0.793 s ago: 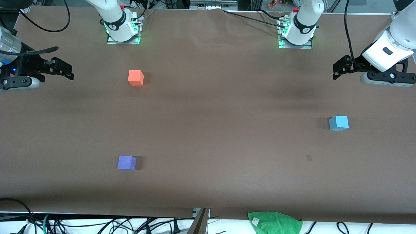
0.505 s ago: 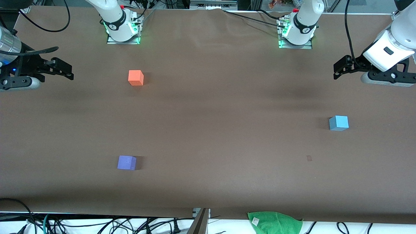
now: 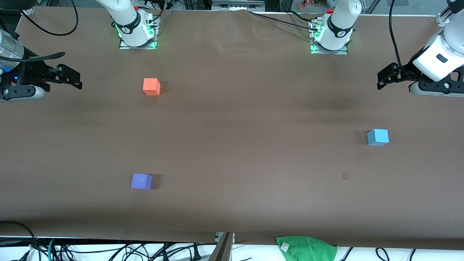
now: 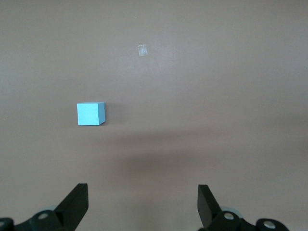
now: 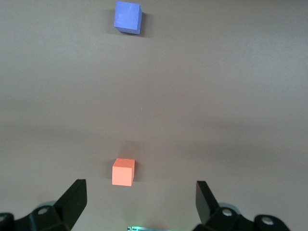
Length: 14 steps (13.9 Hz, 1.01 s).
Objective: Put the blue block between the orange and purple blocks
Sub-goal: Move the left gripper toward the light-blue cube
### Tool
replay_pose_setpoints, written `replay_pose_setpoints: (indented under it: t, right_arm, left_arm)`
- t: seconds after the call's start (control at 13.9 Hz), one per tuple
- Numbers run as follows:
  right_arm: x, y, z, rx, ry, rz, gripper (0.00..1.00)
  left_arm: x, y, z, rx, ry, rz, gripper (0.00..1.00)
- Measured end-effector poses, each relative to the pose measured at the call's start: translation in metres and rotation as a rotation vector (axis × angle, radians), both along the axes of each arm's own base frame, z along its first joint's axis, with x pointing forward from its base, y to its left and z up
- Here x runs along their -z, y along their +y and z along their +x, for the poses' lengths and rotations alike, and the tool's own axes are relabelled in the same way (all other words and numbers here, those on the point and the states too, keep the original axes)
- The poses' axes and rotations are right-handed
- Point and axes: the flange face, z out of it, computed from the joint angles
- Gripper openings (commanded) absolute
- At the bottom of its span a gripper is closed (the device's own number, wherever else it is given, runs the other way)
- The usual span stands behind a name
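The sky-blue block [image 3: 377,137] rests on the brown table toward the left arm's end; the left wrist view also shows this blue block [image 4: 90,113]. The orange block [image 3: 151,87] and the purple block [image 3: 141,181] sit toward the right arm's end, the purple one nearer the front camera. Both appear in the right wrist view, orange block [image 5: 123,172] and purple block [image 5: 127,17]. My left gripper [image 3: 385,77] [image 4: 143,202] hovers open and empty over bare table at its end. My right gripper [image 3: 73,79] [image 5: 141,199] waits open and empty at its end.
A green cloth [image 3: 306,248] lies over the table's edge nearest the front camera. A small scrap [image 3: 344,176] lies on the table near the blue block. The two arm bases [image 3: 137,32] [image 3: 331,36] stand along the edge farthest from the camera.
The left gripper has drifted a little toward the left arm's end of the table. The right arm and all three blocks are unmoved.
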Motion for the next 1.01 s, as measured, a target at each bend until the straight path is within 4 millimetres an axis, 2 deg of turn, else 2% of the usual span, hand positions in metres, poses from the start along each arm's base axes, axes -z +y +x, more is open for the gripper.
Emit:
replay_pose_setpoints:
  t: [0.72, 1.01]
  right_arm:
    - [0.000, 0.000, 0.000, 0.000, 0.000, 0.000, 1.00]
    - [0.000, 0.000, 0.000, 0.000, 0.000, 0.000, 1.00]
  left_arm:
    - [0.004, 0.001, -0.001, -0.002, 0.022, 0.001, 1.00]
    - [0.011, 0.015, 0.004, -0.028, 0.035, 0.000, 1.00]
